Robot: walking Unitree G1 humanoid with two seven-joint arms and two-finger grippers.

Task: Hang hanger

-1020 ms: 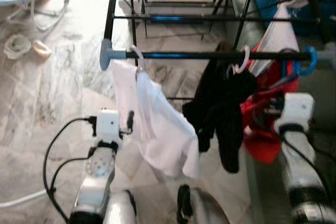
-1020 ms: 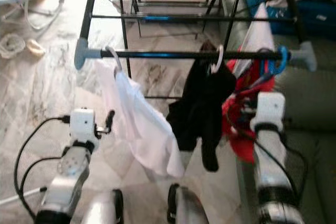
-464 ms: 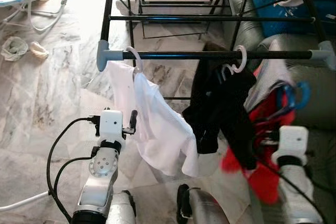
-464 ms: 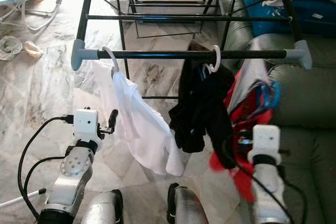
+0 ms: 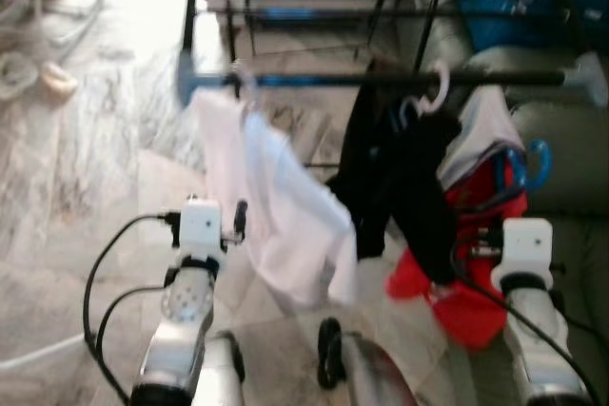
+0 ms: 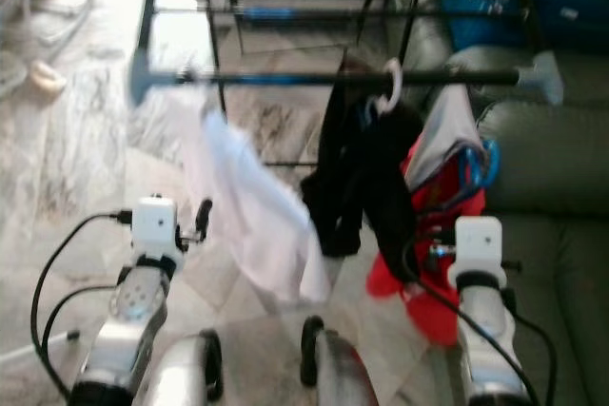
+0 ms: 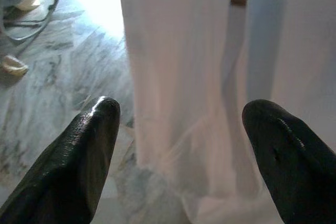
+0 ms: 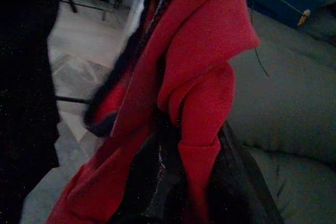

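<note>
Item 1, nearest: the left gripper (image 7: pixel 178 145) is seen with its two black fingers spread wide and nothing between them; it is held low at 8 o'clock in the head views, just beside the white garment (image 5: pixel 276 206).

Item 2: the right gripper (image 8: pixel 184 182) is seen at 4 o'clock, its fingers closed on the red garment (image 5: pixel 466 278), whose folds are pinched between them in the right wrist view. The blue hanger (image 5: pixel 533 164) carrying this garment is seen at 3 o'clock, its hook below the front rail (image 5: pixel 400 78) and apart from it.

Change noted: one second ago the blue hook was held up at the rail's right end; since then it has been drawn back with the garment, clear of the bar. It is judged that the hanging has not yet been achieved and a fresh lift to the rail is called for.

Item 3, farther: the black garment (image 5: pixel 400 178) is hung from a white hook (image 5: pixel 436 92) at 1 o'clock.

Item 4, farthest: the drying rack (image 6: pixel 285 11) is noted at 12 o'clock, a grey sofa (image 6: pixel 552 168) at 3 o'clock.
</note>
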